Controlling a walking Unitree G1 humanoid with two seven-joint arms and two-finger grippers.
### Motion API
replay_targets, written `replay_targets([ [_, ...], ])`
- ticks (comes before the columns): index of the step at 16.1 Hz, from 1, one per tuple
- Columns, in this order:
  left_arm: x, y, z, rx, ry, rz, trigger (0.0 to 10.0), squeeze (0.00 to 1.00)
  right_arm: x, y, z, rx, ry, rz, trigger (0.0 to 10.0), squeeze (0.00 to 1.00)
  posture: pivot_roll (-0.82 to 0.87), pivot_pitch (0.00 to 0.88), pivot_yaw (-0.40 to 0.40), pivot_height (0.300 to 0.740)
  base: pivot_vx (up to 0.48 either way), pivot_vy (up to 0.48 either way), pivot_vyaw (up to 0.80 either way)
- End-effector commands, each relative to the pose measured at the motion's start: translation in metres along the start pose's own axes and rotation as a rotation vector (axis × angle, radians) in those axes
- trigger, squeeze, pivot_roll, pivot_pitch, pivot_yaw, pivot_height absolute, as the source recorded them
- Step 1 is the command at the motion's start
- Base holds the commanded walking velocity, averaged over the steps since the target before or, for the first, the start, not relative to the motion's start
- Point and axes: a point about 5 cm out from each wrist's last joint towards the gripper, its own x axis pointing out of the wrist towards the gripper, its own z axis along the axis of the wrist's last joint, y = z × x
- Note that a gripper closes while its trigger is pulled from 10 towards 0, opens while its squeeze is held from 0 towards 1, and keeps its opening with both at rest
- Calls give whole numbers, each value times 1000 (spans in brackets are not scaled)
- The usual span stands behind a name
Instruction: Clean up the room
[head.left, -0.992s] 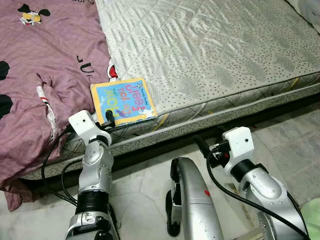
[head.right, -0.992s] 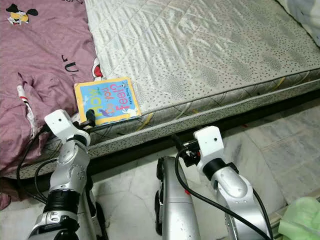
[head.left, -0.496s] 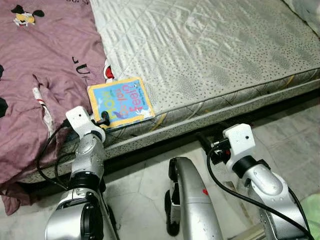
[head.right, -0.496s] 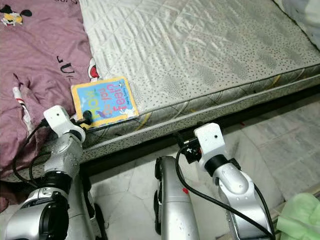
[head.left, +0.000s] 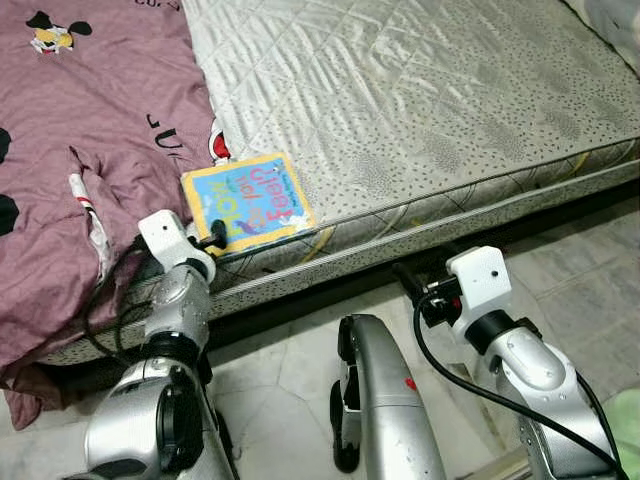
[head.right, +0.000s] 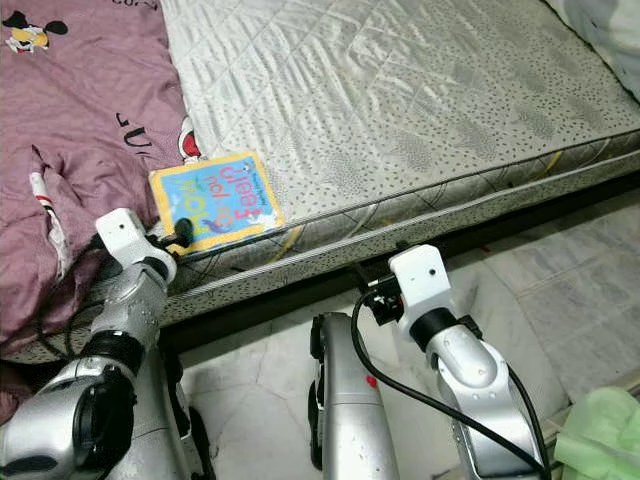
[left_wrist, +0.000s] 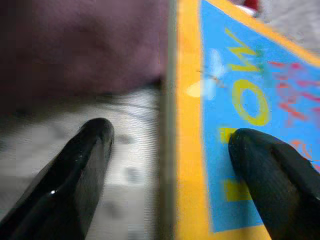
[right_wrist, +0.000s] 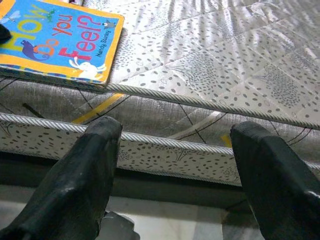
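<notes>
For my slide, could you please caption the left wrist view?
Left pincer open astride the picture book's yellow edge on the mattress.

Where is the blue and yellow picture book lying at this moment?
The blue and yellow picture book lies flat at the near edge of the grey quilted mattress, on the robot's left, beside the purple blanket and just ahead of the left gripper.

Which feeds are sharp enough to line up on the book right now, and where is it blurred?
Left wrist view: soft and out of focus, the book lettering smeared, left hand fingers open astride its edge. Right wrist view: sharp, title readable, right hand open below the mattress edge. Eye views: evenly lit, crisp.
</notes>
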Motion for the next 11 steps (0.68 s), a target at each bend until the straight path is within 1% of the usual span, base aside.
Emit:
replay_targets([
  [1, 0, -8, -11, -41, 50, -43, 10000, 0, -1, -2, -3, -5, 9, -5, 10000, 0, -225, 195, -93, 540, 0, 0, 0],
  [2, 1, -14, -10, -40, 55, -82, 10000, 0, 1, -2, -2, -8, 6, -7, 10000, 0, -226, 190, -92, 540, 0, 0, 0],
  [3, 1, -15, -10, -48, 54, -94, 10000, 0, 1, -2, -2, -9, 4, -8, 10000, 0, -227, 189, -92, 540, 0, 0, 0],
  [4, 1, -16, -10, -46, 60, -94, 6314, 0, 2, -3, -2, -12, 2, -10, 10000, 0, -228, 186, -91, 540, 0, 0, 0],
  [5, 2, -16, -11, -50, 70, -97, 0, 0, 2, -4, -1, -14, 0, -14, 10000, 0, -229, 182, -90, 540, 0, 0, 0],
  [6, 2, -16, -10, -67, 68, -103, 0, 0, 3, -5, -1, -17, -2, -18, 10000, 0, -228, 178, -88, 540, 0, 0, 0],
  [11, 5, -14, -3, -83, 49, -103, 0, 0, 10, -8, 0, -28, -14, -22, 10000, 0, -223, 154, -89, 540, 0, 0, 0],
])
